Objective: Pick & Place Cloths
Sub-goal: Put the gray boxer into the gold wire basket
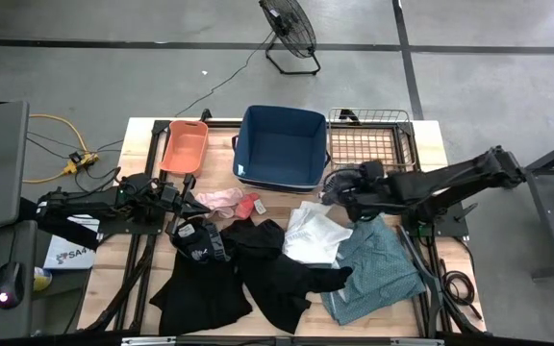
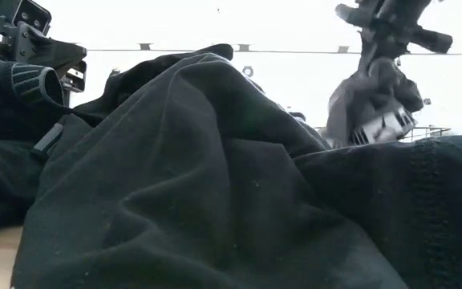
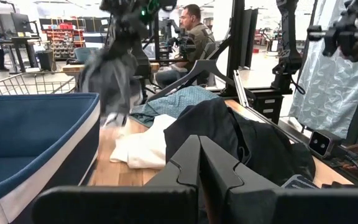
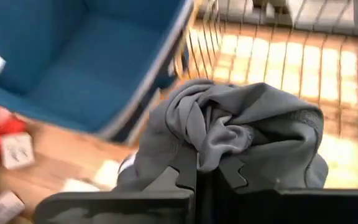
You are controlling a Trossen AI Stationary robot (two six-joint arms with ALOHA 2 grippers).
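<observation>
My right gripper (image 1: 346,195) is shut on a grey cloth (image 1: 339,181), raised over the table between the navy bin (image 1: 280,144) and the wire basket (image 1: 373,135). The left wrist view shows that cloth (image 3: 110,71) dangling. My left gripper (image 1: 183,192) is shut and holds nothing, near the pink cloth (image 1: 217,199) and above the black garments (image 1: 243,269). A white cloth (image 1: 314,234) and a teal-grey shirt (image 1: 378,269) lie flat on the table. A small red piece (image 1: 248,205) lies beside the pink one. My right gripper pinches the grey cloth between its two fingers at a bunched fold (image 4: 219,155), several layers gathered together. The fingers come at it slanting down from the table's right side. The cloth is lifted clear and hangs slack in a crumpled bundle (image 2: 371,100) below the gripper.
An orange bin (image 1: 185,144) stands at the far left, the navy bin in the middle and the wire basket at the far right. Black cloth (image 2: 215,177) fills the low view. A person (image 3: 194,31) sits beyond the table. Bare wood (image 1: 113,274) shows near the left edge.
</observation>
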